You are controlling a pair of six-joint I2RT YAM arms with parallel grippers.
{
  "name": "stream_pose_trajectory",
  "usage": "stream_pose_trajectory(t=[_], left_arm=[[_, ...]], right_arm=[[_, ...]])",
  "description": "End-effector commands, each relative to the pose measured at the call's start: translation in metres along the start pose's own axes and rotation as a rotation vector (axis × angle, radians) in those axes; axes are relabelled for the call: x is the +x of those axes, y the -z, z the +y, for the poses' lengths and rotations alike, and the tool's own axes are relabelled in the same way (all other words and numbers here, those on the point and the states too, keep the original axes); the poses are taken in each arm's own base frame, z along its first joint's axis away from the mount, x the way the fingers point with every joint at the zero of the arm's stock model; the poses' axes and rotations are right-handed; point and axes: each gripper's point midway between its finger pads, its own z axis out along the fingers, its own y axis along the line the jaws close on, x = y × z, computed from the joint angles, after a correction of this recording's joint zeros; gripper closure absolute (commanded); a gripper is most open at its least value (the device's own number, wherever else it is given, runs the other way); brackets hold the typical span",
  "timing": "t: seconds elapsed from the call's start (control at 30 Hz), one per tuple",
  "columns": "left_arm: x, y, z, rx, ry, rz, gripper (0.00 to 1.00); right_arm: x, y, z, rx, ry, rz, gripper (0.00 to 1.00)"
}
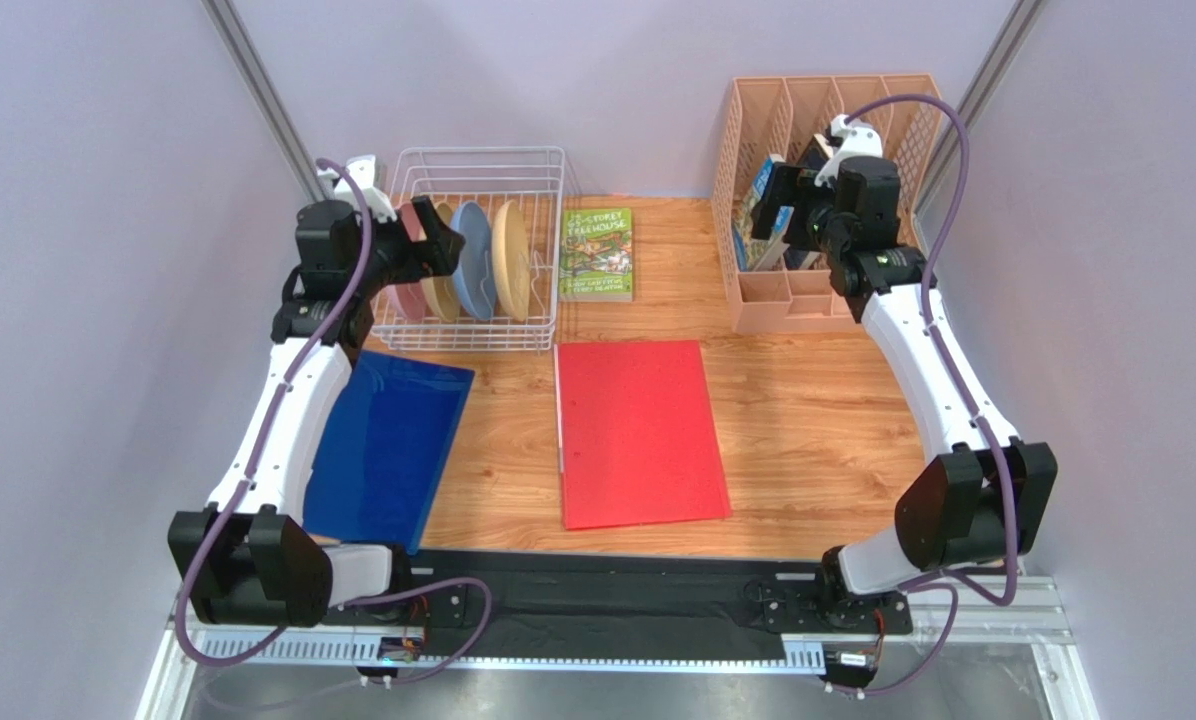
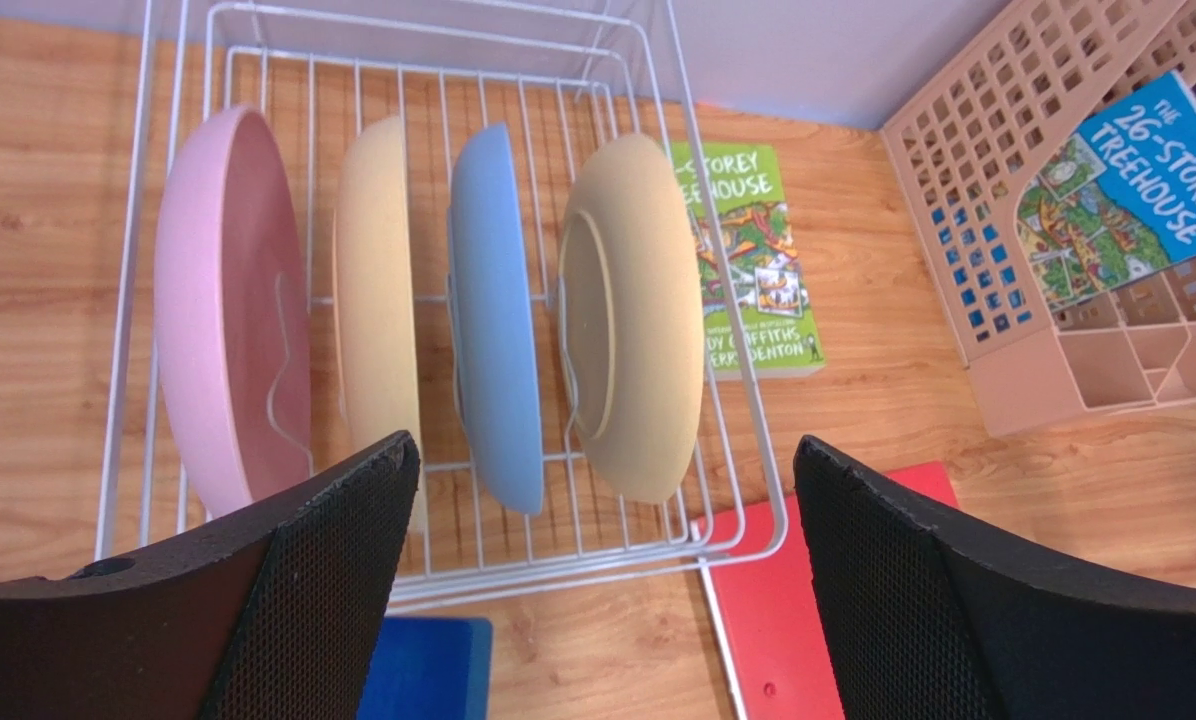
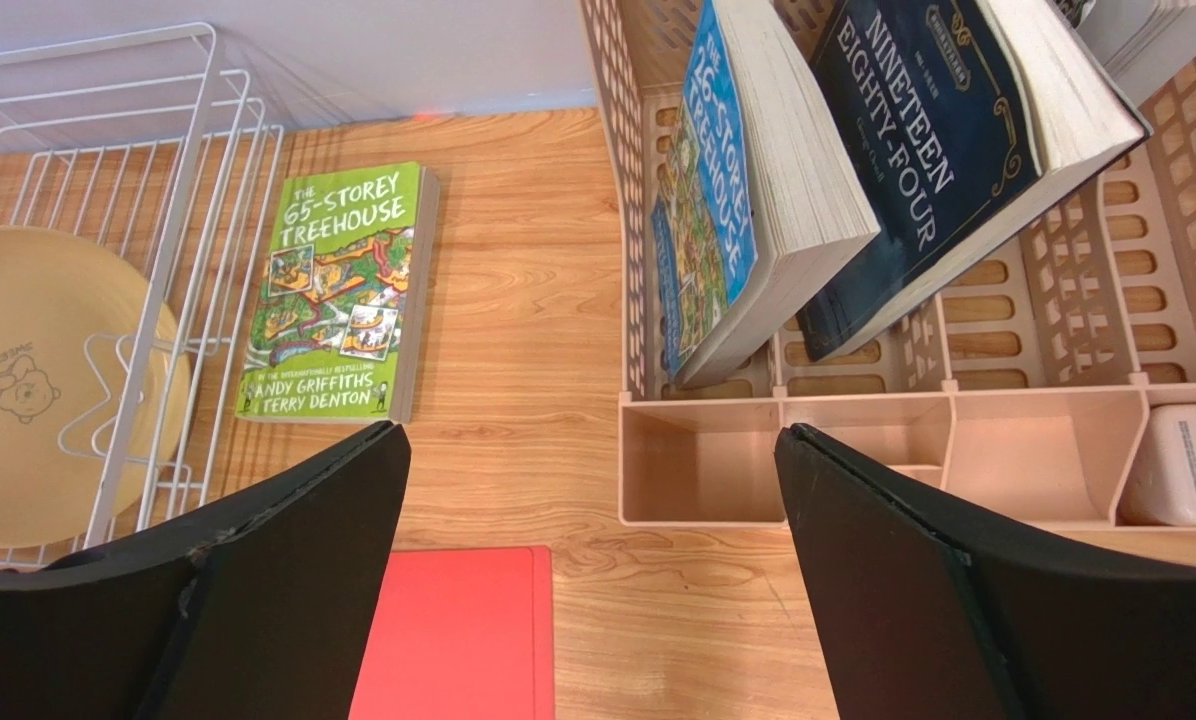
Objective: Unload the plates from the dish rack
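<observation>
**Top view.** My left gripper [image 1: 436, 237] hangs at the left, near side of the rectangular white wire dish rack [image 1: 477, 152]. Its jaws are spread wide with nothing between them. My right gripper [image 1: 771, 204] is well apart from the rack, at the peach plastic slotted organizer [image 1: 762, 308]. It is likewise spread and empty. All four plates stand on edge in the rack.

**Left wrist view.** This view gives the order of the plates, left to right: round matte pink plate [image 2: 229, 315], first pale yellow plate [image 2: 376, 285], light blue plate [image 2: 492, 315], second pale yellow plate [image 2: 642, 315]. Each sits between wire dividers, just beyond my fingers [image 2: 334, 585].

**Right wrist view.** Only here can I read the small bear mark at the centre of the second pale yellow plate, and the titles of the books leaning in the organizer. A green paperback [image 3: 341, 293] lies flat on the wooden table [image 3: 529, 300], between rack and organizer.
</observation>
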Motion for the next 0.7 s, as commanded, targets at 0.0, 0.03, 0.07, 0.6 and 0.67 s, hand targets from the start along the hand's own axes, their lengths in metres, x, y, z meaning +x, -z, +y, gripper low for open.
stream_pose_trajectory(t=[0.0, 0.03, 0.07, 0.6, 0.67], left_arm=[[-0.025, -0.004, -0.015, 0.088, -0.067, -0.039, 0.0], [-0.024, -0.008, -0.018, 0.108, -0.062, -0.034, 0.0], [-0.023, -0.016, -0.02, 0.127, -0.057, -0.017, 0.0], [-0.019, -0.097, -0.035, -0.117, -0.367, -0.001, 0.04], [-0.014, -0.107, -0.036, -0.151, -0.383, 0.007, 0.08]], right_arm=[[-0.027, 0.005, 0.001, 0.009, 0.043, -0.062, 0.0], [-0.025, 0.004, 0.0, 0.01, 0.044, -0.057, 0.0], [-0.025, 0.004, -0.001, 0.012, 0.047, -0.056, 0.0], [-0.012, -0.022, -0.017, 0.097, 0.053, -0.009, 0.0], [-0.009, -0.025, -0.019, 0.102, 0.053, 0.003, 0.0]])
